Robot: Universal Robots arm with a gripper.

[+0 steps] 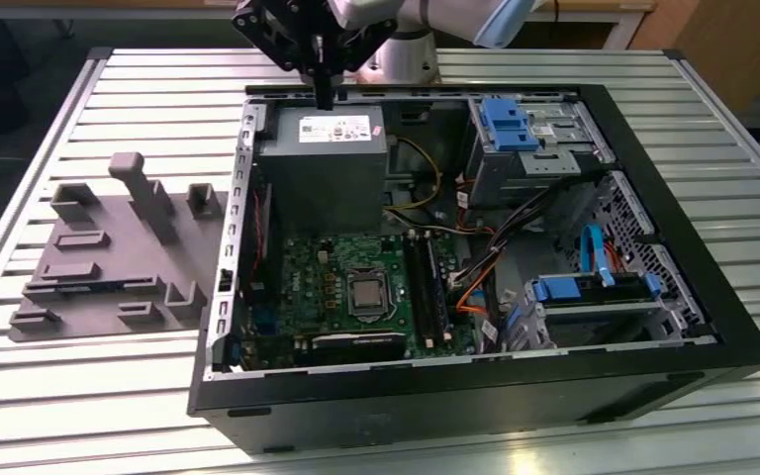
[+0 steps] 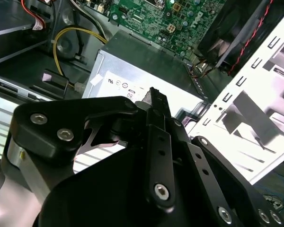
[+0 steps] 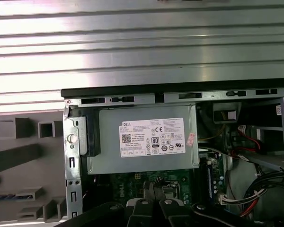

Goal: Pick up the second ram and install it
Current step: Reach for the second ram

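The second ram [image 1: 79, 288] shows as a thin blue-green strip lying in a slot of the grey holder [image 1: 110, 252], at the exterior view's left; its blue edge [image 3: 10, 196] also appears in the first wrist view. My gripper [image 1: 325, 97] hangs above the far rim of the open computer case, over the grey power supply [image 1: 321, 148], well away from the ram. Its fingertips [image 2: 156, 97] are pressed together with nothing between them, and they also show in the first wrist view [image 3: 155, 187]. The long black memory slots [image 1: 423, 287] run along the green motherboard [image 1: 333, 287].
The black computer case [image 1: 486, 396] lies open on a slatted metal table [image 1: 116, 79]. Inside are blue drive brackets [image 1: 506, 124], orange, yellow and black cables [image 1: 486, 262], and the processor socket [image 1: 369, 295]. The power supply label [image 3: 152, 137] faces my wrist.
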